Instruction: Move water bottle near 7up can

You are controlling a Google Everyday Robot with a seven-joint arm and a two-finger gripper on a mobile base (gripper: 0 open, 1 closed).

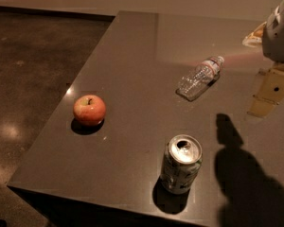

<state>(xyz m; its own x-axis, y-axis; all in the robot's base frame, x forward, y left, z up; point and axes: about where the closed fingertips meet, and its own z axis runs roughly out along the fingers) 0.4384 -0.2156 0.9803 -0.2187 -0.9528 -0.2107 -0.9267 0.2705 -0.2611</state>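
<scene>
The water bottle (199, 77) is clear and ribbed with a white cap. It lies on its side on the dark table (132, 56), right of the middle, with the cap pointing to the back right. The 7up can (181, 164) stands upright near the table's front edge, well in front of the bottle, with its open top showing. My gripper (270, 93) hangs at the right edge of the view below the white arm housing (280, 30). It is to the right of the bottle, apart from it, and holds nothing that I can see.
A red-yellow apple (89, 110) sits on the left part of the table near its left edge. The table's left and front edges drop to a dark floor (23, 79). My arm's shadow (241, 174) falls on the table right of the can.
</scene>
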